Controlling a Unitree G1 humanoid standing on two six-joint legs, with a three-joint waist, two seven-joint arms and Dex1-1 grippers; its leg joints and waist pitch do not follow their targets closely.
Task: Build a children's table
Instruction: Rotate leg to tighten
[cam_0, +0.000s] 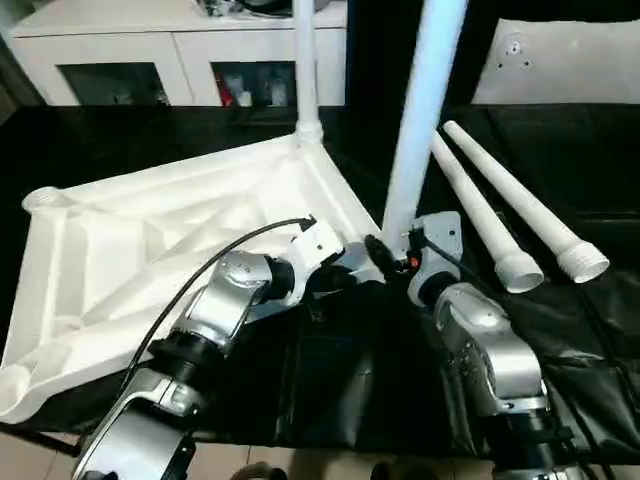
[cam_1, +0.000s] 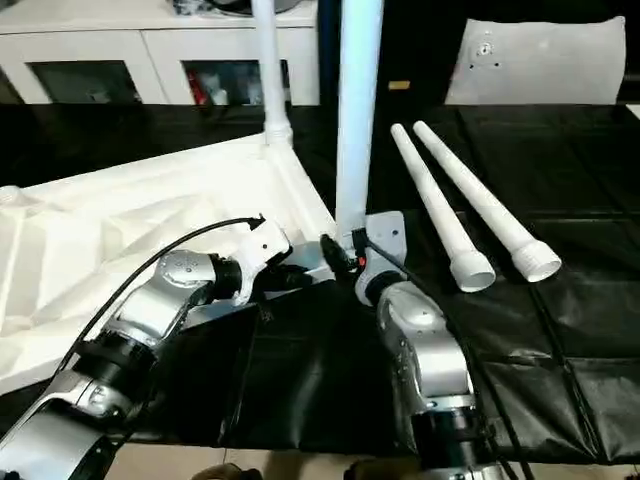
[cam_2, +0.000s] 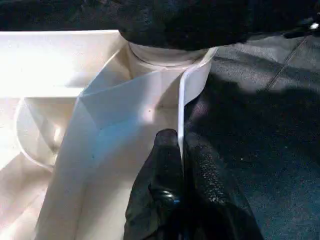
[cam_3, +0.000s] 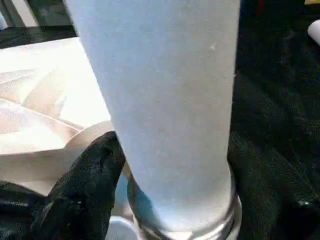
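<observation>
Tabletop (cam_0: 150, 240), white ribbed plastic, is lying underside-up on the black-covered table (cam_0: 560, 350), one long white tapered tube leg (cam_0: 305, 70) standing in its far corner socket, two spare white legs (cam_0: 510, 210) lying nearby on its right. Left gripper (cam_2: 181, 150) is pinching the thin rim wall beside the near corner, while the right gripper (cam_3: 125, 165) is clasping a second upright white leg (cam_0: 420, 110) low down, at that socket. If that leg is leaning off-axis, it could jam or tip the tabletop.

Left end effector (cam_2: 181, 165) pinches closed; right end effector (cam_3: 107, 165) clamps, both forearms converging.
</observation>
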